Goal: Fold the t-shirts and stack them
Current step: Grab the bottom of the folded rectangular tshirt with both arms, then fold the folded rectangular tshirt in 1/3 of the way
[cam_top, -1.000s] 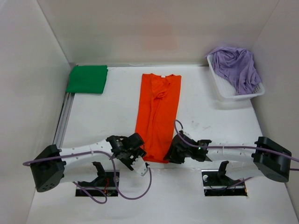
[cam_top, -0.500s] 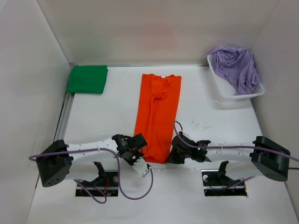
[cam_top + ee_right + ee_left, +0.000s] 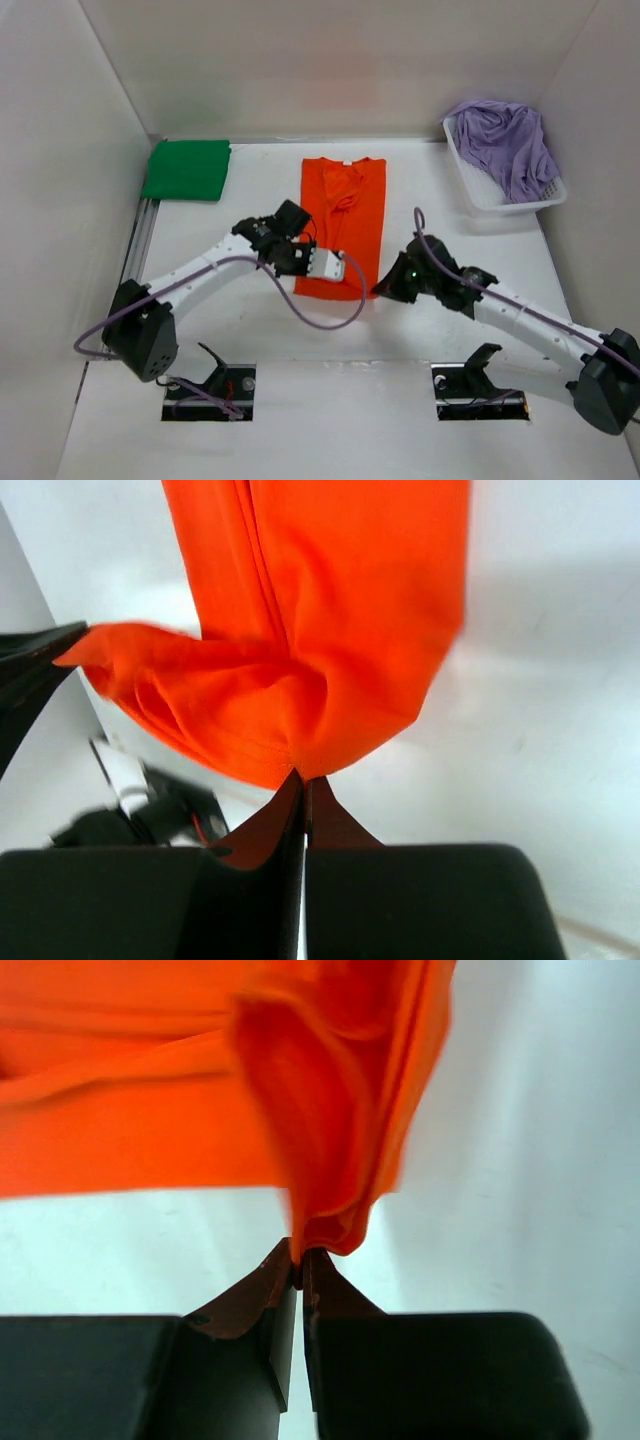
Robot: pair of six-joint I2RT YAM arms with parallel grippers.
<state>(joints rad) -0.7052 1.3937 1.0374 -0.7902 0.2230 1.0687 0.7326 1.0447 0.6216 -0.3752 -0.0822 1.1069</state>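
Orange cloth is pinched tight in my left gripper (image 3: 299,1263) and right gripper (image 3: 303,780), one hem corner each. Since a second ago I have lifted the hem of the orange shirt (image 3: 345,195) from 6 toward 12 o'clock: the fold is underway. Farther off, the green shirt (image 3: 187,170) lies folded at 10, the purple shirt (image 3: 505,140) in the basket (image 3: 478,195) at 2.

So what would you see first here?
The bright orange shirt in the middle of the table, its near end pinched by the left gripper and right gripper. Next, the purple shirt heaped in the white basket far right, and the folded green shirt far left.
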